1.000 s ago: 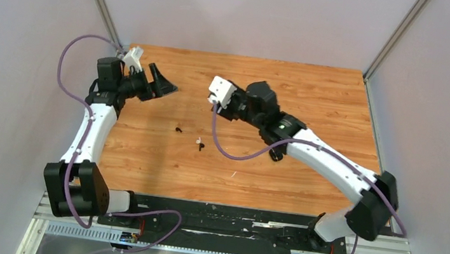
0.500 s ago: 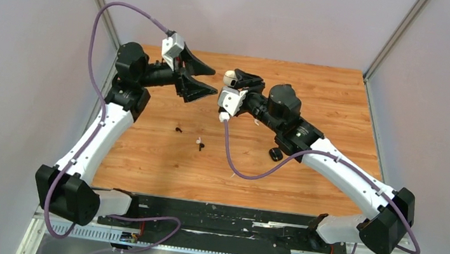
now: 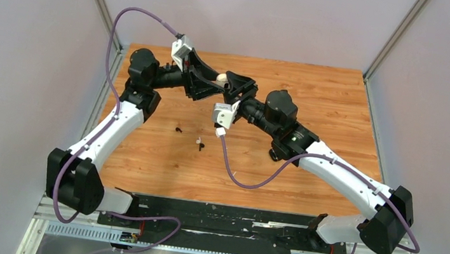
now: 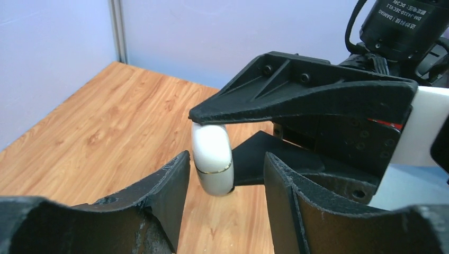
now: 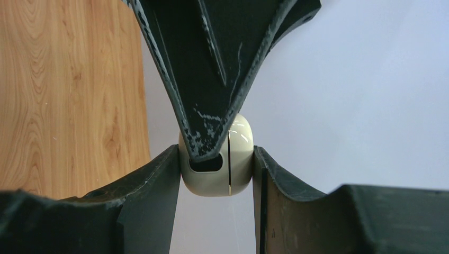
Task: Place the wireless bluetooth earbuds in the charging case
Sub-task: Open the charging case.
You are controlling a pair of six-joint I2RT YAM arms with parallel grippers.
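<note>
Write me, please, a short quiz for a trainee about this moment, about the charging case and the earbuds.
1. True or false: the charging case stands open.
2. Which arm clamps the case? A) left B) right C) neither
3. Fill in: the earbuds lie on the ____.
Key: 1 false, it is shut. 2 B: the right gripper clamps it in the air, while the fingers of the left gripper only flank it. 3 table.
</note>
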